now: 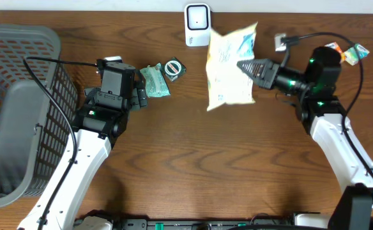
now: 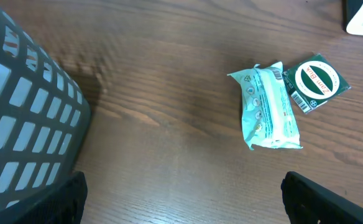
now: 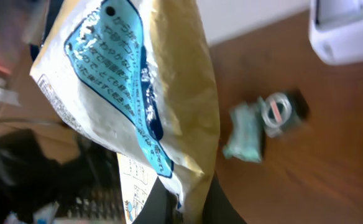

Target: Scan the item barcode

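Pale yellow, blue-printed crinkled bag (image 1: 228, 80)

One bag (image 1: 231, 67), three packets (image 1: 154, 81), one box (image 1: 174, 69), one scanner (image 1: 197, 24), one basket (image 1: 20, 45).

Japanese print, sharp enough to be read in part, is carried on the bag (image 3: 119, 93). Left of the bag, a barcode is printed on the green tin (image 2: 315, 81).
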Controlling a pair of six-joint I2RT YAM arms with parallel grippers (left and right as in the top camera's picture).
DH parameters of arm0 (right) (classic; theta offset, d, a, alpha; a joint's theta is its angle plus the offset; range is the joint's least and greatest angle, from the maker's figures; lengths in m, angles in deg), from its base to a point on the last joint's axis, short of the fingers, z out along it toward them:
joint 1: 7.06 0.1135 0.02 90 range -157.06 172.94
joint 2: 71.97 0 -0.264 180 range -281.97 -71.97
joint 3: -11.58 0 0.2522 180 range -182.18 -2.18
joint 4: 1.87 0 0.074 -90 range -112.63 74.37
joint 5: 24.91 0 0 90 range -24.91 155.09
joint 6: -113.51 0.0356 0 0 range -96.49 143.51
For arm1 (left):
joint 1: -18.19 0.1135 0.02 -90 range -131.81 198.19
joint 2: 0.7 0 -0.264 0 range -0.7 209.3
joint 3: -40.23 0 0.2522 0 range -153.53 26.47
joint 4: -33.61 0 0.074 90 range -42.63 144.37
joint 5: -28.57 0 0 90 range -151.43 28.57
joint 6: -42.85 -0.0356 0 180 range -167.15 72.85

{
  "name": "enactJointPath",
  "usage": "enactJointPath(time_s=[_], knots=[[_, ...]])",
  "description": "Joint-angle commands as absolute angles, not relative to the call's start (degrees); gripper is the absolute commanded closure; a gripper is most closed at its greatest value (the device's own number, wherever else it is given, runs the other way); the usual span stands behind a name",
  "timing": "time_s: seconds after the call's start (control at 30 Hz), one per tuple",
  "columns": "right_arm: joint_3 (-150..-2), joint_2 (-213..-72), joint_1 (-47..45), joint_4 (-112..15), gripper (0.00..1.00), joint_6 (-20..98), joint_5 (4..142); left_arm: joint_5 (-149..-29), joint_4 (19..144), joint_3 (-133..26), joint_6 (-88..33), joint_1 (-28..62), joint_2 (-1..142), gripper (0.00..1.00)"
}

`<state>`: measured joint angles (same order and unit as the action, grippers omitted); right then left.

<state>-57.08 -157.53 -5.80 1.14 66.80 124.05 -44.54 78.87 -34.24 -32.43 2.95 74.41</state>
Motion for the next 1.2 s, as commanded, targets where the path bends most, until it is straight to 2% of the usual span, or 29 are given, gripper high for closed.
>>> enactJointPath(time_s=[0.0,0.4,0.8,0.97,1.07,1.17], knots=[[-57.3,-156.0,-5.0,6.7,0.99,80.1,121.3,-43.6,78.9,-34.4,-33.2,3.1,74.0,0.02],[-57.3,-156.0,-0.7,8.2,0.99,97.8,115.8,-43.6,78.9,-34.4,-33.2,3.1,74.0,0.02],[-57.3,-156.0,-0.1,8.2,0.99,99.6,115.7,-43.6,78.9,-34.4,-33.2,3.1,74.0,0.02],[-57.3,-156.0,0.2,8.1,0.99,95.0,114.4,-43.6,78.9,-34.4,-33.2,3.1,74.0,0.02],[-57.3,-156.0,1.8,7.4,0.98,84.0,110.5,-43.6,78.9,-34.4,-33.2,3.1,74.0,0.02],[-57.3,-156.0,4.8,0.1,0.98,73.1,102.2,-43.6,78.9,-34.4,-33.2,3.1,74.0,0.02]])
